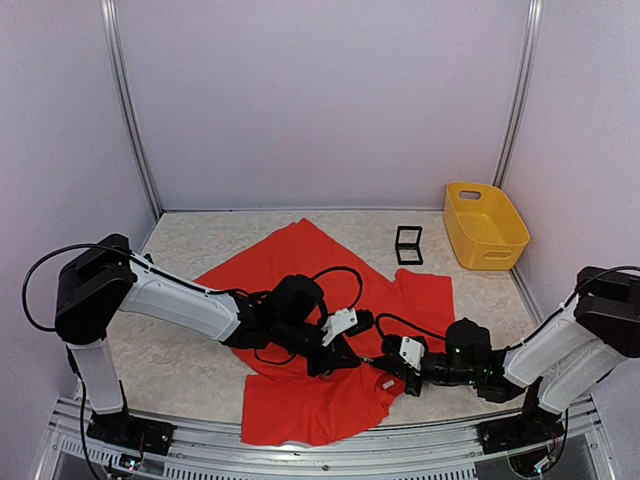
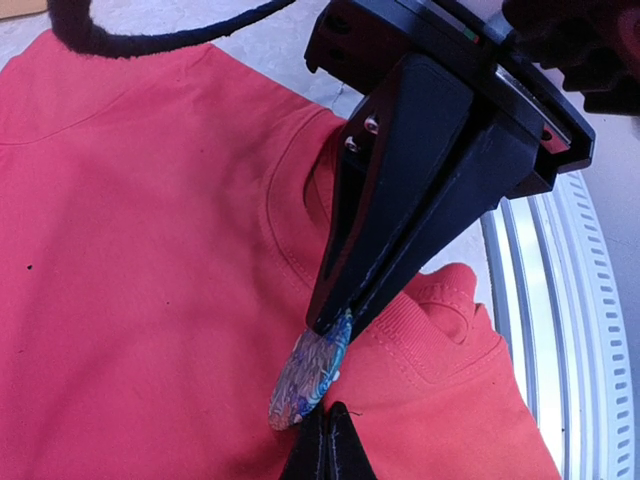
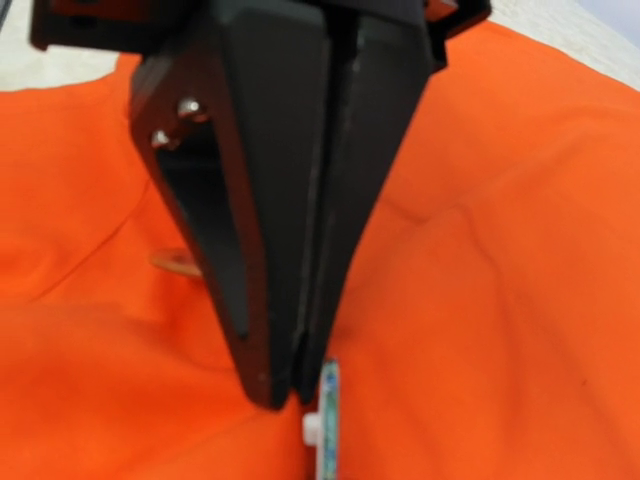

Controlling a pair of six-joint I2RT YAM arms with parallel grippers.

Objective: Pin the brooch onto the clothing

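Hanging at the tip of the left tool: brooch [image 2: 305, 380], an oval with a patterned face in blue, red and cream. In the right wrist view it shows edge-on as a thin sliver with a small white fitting.
- Handling, as judged: light, rigid and smooth-faced, so likely slippery. Any pin behind it would be fine and easily bent.
- Best hold: by the rim, flat faces between the pads, pin side left free.
- Position: over the shirt front, just beside the collar [image 2: 285, 250]. Whether it touches the fabric cannot be told.

Left tool [image 2: 335, 322]: closed on the brooch's upper end.

Right tool [image 3: 295, 395]: fingers pressed together, tip just beside the brooch. Whether it nips the pin or the cloth cannot be told.

T-shirt [image 2: 130, 250]: bright red, soft and limp, spread and rumpled on the counter [image 1: 200, 240].
- Handling, as judged: it will likely bunch and slide if pushed. A pinched fold near the collar would give the pin something to pass through.

Also on the counter, well apart at the far right: yellow bin [image 1: 486, 225], with a small black open frame [image 1: 408, 245] near it.
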